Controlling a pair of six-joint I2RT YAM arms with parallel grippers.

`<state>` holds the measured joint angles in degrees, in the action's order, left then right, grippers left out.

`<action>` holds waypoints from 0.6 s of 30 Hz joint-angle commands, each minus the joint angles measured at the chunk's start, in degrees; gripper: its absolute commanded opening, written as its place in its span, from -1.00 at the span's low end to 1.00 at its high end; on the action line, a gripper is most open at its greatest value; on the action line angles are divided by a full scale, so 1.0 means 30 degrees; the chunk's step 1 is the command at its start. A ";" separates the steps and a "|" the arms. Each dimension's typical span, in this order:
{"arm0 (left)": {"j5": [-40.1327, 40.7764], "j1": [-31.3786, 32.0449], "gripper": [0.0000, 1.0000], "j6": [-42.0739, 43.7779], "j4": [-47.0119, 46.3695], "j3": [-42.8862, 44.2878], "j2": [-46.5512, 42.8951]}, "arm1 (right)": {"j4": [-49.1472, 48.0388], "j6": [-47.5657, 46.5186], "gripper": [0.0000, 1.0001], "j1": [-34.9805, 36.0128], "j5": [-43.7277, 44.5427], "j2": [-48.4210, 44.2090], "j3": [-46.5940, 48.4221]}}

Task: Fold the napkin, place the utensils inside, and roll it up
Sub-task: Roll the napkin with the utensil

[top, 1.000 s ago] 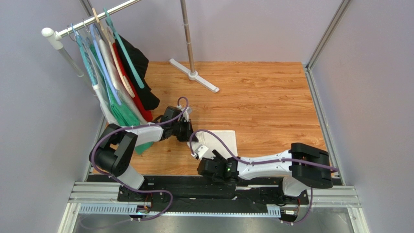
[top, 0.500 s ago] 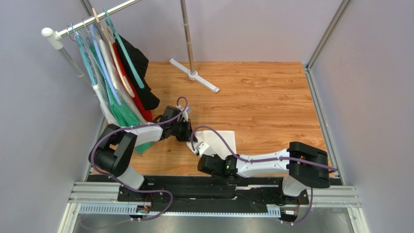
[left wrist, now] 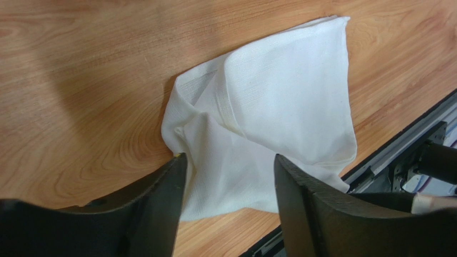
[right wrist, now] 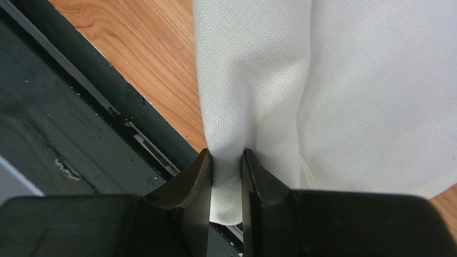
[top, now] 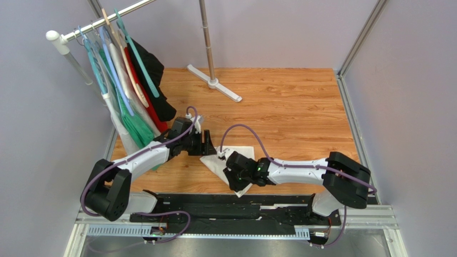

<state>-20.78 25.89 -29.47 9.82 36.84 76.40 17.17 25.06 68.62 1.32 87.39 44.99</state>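
Our right end effector [right wrist: 226, 160] is clamped on a raised pinch of the napkin [right wrist: 365, 96] at its near edge, just beside the black rail [right wrist: 80, 134]. From those fingers the cloth runs away toward the far side of the surface [top: 289, 107]. Our left end effector [left wrist: 230, 166] hovers with its fingers apart above the opposite, bunched corner, touching nothing that we can see. The napkin lies between the two, partly doubled over itself, its long axis slanting from the left end effector down to the right one. We judge the fold turns on that line. The right arm holds the near end and could carry it across, while the left arm is nearer the crumpled corner. We see no utensils.
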 commanded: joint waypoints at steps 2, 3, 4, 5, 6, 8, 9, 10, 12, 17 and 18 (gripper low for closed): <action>0.1035 -0.0397 0.53 0.0069 0.1148 0.0376 -0.1851 | -0.1298 0.0524 -1.00 -0.1806 -0.5241 -0.0596 -0.0612; 0.1152 -0.0455 0.54 0.0127 0.1497 0.0434 -0.2028 | -0.1473 0.0582 -1.00 -0.2012 -0.6000 -0.0655 -0.0642; 0.1386 -0.0514 0.54 0.0243 0.1703 0.0522 -0.2407 | -0.1533 0.0583 -1.00 -0.2449 -0.6326 -0.0684 -0.0671; 0.1504 -0.0544 0.54 0.0303 0.1822 0.0523 -0.2613 | -0.1562 0.0641 -1.00 -0.2598 -0.6590 -0.0684 -0.0642; 0.1650 -0.0544 0.54 0.0332 0.1997 0.0494 -0.2818 | -0.1650 0.0670 -1.00 -0.2803 -0.7231 -0.0742 -0.0642; 0.2002 -0.0544 0.54 0.0362 0.1999 0.0174 -0.3551 | -0.2029 0.0903 -1.00 -0.3476 -0.8112 -0.0801 -0.0817; 0.2177 -0.0544 0.54 0.0333 0.1970 0.0055 -0.4075 | -0.2554 0.1224 -1.00 -0.3711 -0.9016 -0.0831 -0.0905; 0.2208 -0.0544 0.54 0.0420 0.1998 -0.0062 -0.4283 | -0.2762 0.1372 -1.00 -0.4235 -0.9402 -0.0918 -0.1022; 0.1831 -0.0544 0.53 0.0537 0.1591 -0.0559 -0.4896 | -0.3375 0.1722 -1.00 -0.4794 -1.0512 -0.1035 -0.1402; 0.0510 -0.0515 0.52 -0.0369 -0.1654 -0.2665 -0.5662 | -0.4813 0.2310 -1.00 -0.6962 -1.2831 -0.0716 -0.2281; 0.0248 -0.0515 0.51 -0.0574 -0.2070 -0.2903 -0.5720 | -0.5134 0.2369 -1.00 -0.7226 -1.3384 -0.0627 -0.2399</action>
<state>-16.93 24.60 -29.50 10.72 31.66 60.34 8.16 29.78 50.30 -29.93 86.00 39.22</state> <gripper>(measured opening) 0.760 0.249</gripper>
